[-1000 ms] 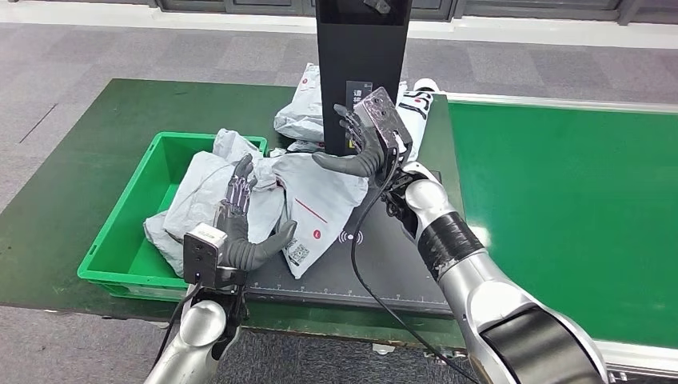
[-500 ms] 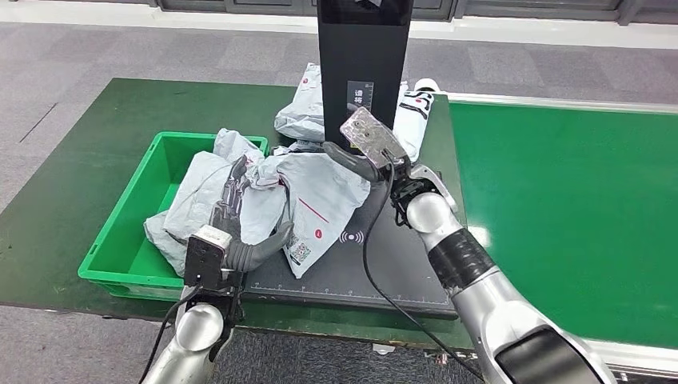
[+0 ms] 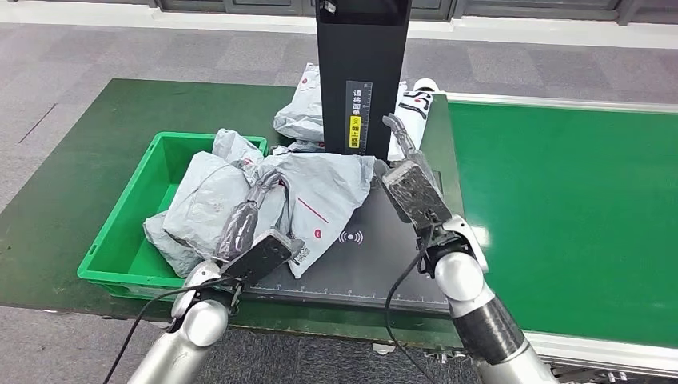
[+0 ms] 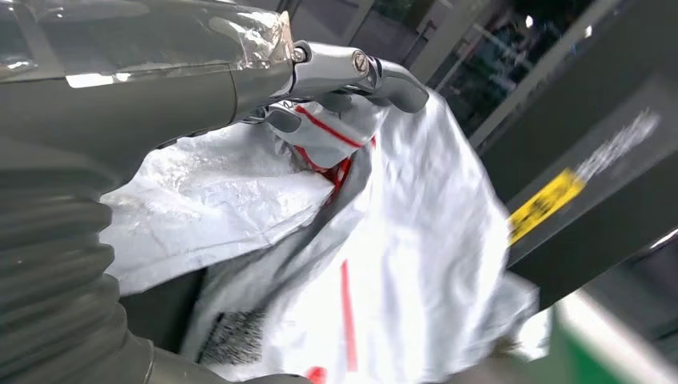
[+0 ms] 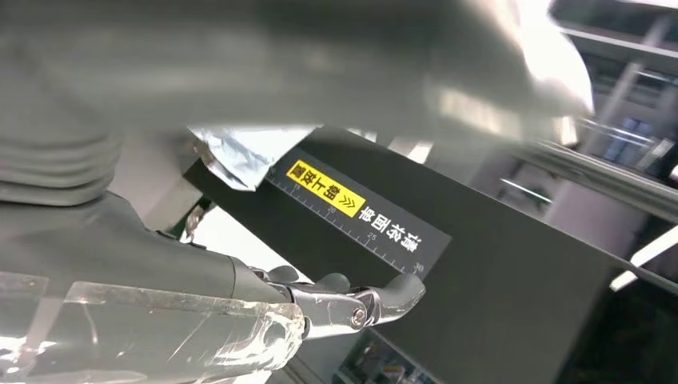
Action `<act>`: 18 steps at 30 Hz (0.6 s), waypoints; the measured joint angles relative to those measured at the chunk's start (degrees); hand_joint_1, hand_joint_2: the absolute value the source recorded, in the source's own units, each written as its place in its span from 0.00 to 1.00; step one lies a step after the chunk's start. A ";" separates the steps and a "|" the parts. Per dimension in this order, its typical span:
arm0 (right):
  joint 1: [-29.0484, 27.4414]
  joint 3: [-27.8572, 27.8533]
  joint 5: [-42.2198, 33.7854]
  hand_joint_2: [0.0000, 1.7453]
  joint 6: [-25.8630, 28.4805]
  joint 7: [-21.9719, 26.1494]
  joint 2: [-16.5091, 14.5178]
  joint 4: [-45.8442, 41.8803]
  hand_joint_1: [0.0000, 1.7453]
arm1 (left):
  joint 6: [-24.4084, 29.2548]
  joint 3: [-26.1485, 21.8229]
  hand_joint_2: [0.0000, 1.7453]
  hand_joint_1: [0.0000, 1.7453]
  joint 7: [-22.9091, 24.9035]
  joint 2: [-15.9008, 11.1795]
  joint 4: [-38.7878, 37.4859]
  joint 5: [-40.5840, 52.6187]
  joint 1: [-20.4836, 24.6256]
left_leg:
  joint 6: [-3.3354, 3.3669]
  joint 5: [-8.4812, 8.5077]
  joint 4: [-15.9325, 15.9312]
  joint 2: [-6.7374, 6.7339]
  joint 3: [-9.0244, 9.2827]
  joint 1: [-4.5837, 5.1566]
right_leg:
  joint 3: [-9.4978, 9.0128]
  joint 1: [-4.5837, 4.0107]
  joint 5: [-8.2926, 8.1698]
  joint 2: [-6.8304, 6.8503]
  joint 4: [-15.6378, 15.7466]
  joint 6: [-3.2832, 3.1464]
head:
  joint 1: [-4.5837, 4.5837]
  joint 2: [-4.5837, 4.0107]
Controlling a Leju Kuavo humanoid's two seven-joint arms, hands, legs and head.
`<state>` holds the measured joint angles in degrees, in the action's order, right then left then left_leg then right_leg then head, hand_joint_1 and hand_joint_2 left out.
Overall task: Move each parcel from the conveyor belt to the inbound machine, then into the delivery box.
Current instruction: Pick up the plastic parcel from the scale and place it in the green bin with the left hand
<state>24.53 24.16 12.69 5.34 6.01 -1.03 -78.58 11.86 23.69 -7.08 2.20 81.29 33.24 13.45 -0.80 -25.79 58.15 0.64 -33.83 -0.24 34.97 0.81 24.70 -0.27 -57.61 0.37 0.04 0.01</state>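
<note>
A grey parcel (image 3: 328, 192) with a red stripe lies half on the black plate of the inbound machine (image 3: 360, 268) and half against the green delivery box (image 3: 120, 260). My left hand (image 3: 244, 220) is stretched out flat over the parcel's left side. Its fingertips (image 4: 400, 80) touch a crumpled fold of that parcel (image 4: 416, 240), and I see no grip. My right hand (image 3: 409, 180) hovers open and empty above the plate's right part, beside the machine's black column (image 3: 364, 72). The column's yellow label (image 5: 324, 188) stands just past my right hand (image 5: 200, 280).
Another grey parcel (image 3: 196, 212) fills the delivery box. More parcels (image 3: 297, 108) and a white one (image 3: 412, 104) lie behind the column. The green conveyor belt (image 3: 560, 200) runs along the right. The dark green table edge (image 3: 48, 200) is on the left.
My right hand has moved away from the column, back toward me. My left hand has turned partly and come down over the parcel, its fingers now closer together.
</note>
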 joint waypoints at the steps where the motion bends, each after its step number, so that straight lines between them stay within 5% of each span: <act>1: -1.37 -0.37 -0.34 1.00 0.26 0.38 -0.01 -1.53 0.00 | -1.21 0.02 1.00 0.00 0.48 -0.09 -1.19 1.89 1.01 | 0.00 0.00 0.00 0.00 0.00 0.00 | 0.00 0.00 0.00 0.00 0.00 0.00 | 0.00 0.00; 11: -8.76 -2.48 -3.94 1.00 0.91 3.40 -0.61 -6.78 0.00 | -7.45 3.38 1.00 0.01 4.48 0.04 -15.75 15.30 10.40 | 0.00 0.05 0.01 -0.05 0.02 0.00 | -0.03 0.00 -0.07 -0.01 0.00 -0.01 | 0.00 -0.01; 15: -10.47 -2.63 -4.39 1.00 0.74 3.46 -1.15 -7.13 0.00 | -8.22 5.21 1.00 0.98 5.10 0.45 -22.32 17.75 13.81 | -0.01 0.06 0.00 -0.07 0.02 0.00 | -0.01 0.00 -0.09 -0.04 0.00 -0.01 | 0.00 -0.01; 18: -11.86 -2.86 -4.46 1.00 0.39 3.46 -1.59 -7.82 0.00 | -9.13 6.36 1.00 1.00 5.18 0.83 -26.90 19.24 16.41 | 0.00 0.07 0.00 -0.07 0.01 0.00 | -0.02 0.00 -0.09 -0.03 0.00 -0.01 | 0.00 0.00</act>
<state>12.66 21.30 8.23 5.73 9.47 -2.62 -86.40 2.73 30.05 -1.91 3.03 54.39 52.48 29.85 -0.80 -25.72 58.15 0.57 -33.82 -0.24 34.95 0.81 24.62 -0.30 -57.61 0.36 0.04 0.01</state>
